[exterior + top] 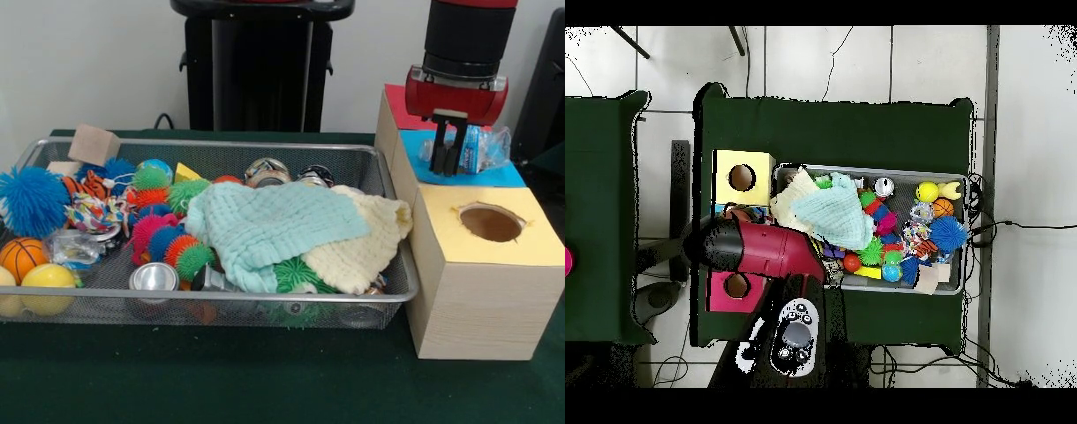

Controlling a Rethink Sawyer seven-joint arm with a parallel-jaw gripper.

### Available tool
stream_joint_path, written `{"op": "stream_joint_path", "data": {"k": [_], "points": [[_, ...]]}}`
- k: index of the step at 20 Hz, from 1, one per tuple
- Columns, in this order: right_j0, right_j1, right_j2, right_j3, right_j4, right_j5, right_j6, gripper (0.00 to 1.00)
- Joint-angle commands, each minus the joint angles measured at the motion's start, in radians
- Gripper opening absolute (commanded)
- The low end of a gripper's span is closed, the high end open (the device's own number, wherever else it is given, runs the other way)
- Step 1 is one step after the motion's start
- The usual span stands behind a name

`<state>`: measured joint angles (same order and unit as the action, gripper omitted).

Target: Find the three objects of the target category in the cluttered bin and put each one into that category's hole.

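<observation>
Wire mesh bin (pixel 265 305) stuffed with toys on the green bench (pixel 221 380), gripper (pixel 448 163) parked over the blue box.

Red and black arm (pixel 463 53) came down at about 1 o'clock in the front view, its black fingers (pixel 439 150) sitting close together right over the blue-topped box (pixel 503 177), touching a crinkly clear plastic bottle (pixel 481 148) that lay on that box — couldn't honestly tell if they were pinching it or just next to it. Yellow-topped box (pixel 490 274) with its round hole (pixel 491 223) sat at 4 o'clock, just beside the bin's end. In the bin, a mint cloth (pixel 265 225) and a cream cloth (pixel 362 247) were draped over the middle, spiky blue ball (pixel 31 199) at 9 o'clock, a yellow ball (pixel 46 283) and a little basketball (pixel 19 256) near 8.
</observation>
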<state>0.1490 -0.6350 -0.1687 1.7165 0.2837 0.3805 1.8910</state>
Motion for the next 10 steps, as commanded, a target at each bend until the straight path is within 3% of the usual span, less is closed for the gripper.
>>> {"op": "stream_joint_path", "data": {"k": [1, 10], "points": [[0.01, -0.053, 0.014, 0.031, -0.055, 0.173, 0.095, 0.0], [0.006, -0.07, 0.018, 0.05, -0.06, 0.165, 0.098, 0.0]]}}
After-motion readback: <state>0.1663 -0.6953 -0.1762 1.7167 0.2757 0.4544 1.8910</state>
